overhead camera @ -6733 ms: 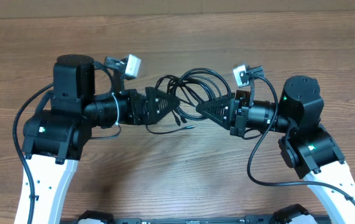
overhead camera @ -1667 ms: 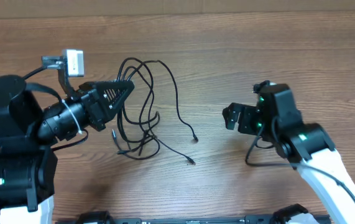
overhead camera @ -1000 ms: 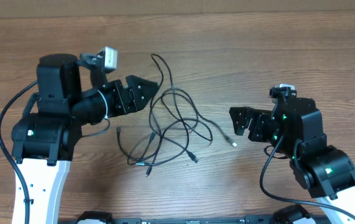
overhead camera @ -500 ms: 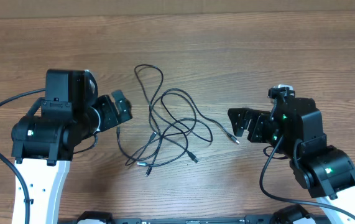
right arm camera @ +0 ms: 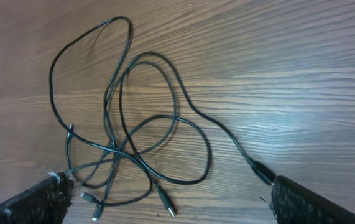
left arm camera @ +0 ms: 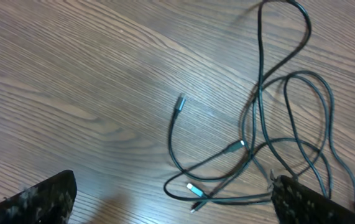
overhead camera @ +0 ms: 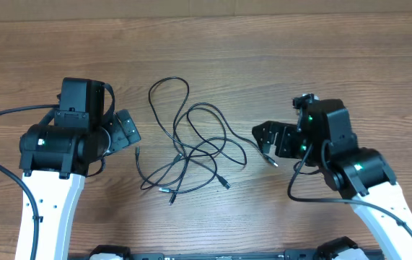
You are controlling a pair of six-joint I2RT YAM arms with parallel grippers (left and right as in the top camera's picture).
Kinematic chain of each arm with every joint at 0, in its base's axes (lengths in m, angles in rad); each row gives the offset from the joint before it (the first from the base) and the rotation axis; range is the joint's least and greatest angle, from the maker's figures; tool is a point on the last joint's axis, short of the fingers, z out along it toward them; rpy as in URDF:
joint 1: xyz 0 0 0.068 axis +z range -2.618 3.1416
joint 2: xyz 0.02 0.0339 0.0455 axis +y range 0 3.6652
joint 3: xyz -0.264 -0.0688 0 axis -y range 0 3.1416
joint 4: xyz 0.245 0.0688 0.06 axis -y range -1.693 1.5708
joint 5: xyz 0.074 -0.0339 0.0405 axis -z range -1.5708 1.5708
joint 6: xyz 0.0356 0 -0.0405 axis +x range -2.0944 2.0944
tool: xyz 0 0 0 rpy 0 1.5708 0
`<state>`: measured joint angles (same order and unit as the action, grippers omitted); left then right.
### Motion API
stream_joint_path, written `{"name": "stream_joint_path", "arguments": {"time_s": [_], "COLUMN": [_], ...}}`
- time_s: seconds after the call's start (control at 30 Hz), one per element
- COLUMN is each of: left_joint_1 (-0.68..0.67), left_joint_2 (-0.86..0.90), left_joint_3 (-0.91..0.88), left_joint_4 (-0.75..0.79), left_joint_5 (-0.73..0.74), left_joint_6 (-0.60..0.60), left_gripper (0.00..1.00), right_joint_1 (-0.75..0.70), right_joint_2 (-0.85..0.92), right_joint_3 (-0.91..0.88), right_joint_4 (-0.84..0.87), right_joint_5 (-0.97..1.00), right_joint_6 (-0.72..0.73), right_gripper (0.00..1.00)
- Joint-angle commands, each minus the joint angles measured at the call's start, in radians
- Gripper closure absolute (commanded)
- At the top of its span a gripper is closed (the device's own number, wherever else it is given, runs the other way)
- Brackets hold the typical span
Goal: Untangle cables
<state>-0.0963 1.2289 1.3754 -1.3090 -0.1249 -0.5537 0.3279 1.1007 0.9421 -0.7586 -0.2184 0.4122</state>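
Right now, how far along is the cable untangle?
Done: the cables lie spread in loose loops on the table, no tight knot visible. In hand: nothing; left pincer and right pincer are both open, either side of the pile. Left: several strands cross near the middle, so the cords are not yet separated. One plug end lies close to the right pincer.

I see the cables [overhead camera: 183, 154], thin black cords with small plugs, lying slack on the surface [overhead camera: 278, 65] in loose overlapping loops left of the right hand [overhead camera: 265, 139]. One plug end rests just beside that hand. They look like several cords, though I can't count them.
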Motion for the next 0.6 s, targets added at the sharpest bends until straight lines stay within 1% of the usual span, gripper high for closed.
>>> {"name": "stream_joint_path", "arguments": {"time_s": [0.0,0.1,0.23,0.33,0.5,0.57], "left_joint_1": [0.018,0.043,0.074,0.092,0.096,0.096], "left_joint_2": [0.004,0.005,0.005,0.006,0.006,0.006], "left_joint_3": [0.005,0.005,0.003,0.003,0.002,0.002], "left_joint_4": [0.001,-0.008,-0.007,0.008,0.004,0.005], "left_joint_5": [-0.041,-0.011,0.058,0.134,0.143,0.143], "left_joint_6": [0.064,0.118,0.180,0.271,0.270,0.270], "left_gripper": [0.00,0.00,0.00,0.00,0.00,0.00], "right_joint_1": [-0.003,-0.002,0.015,0.046,0.119,0.145], "right_joint_2": [0.034,0.071,0.108,0.126,0.168,0.190], "right_joint_3": [0.009,0.009,0.009,0.009,0.009,0.009], "right_joint_4": [0.033,0.050,0.047,0.042,0.039,0.040], "right_joint_5": [-0.122,-0.201,-0.233,-0.248,-0.254,-0.254], "right_joint_6": [-0.076,-0.131,-0.210,-0.274,-0.396,-0.425], "right_gripper": [0.00,0.00,0.00,0.00,0.00,0.00]}}
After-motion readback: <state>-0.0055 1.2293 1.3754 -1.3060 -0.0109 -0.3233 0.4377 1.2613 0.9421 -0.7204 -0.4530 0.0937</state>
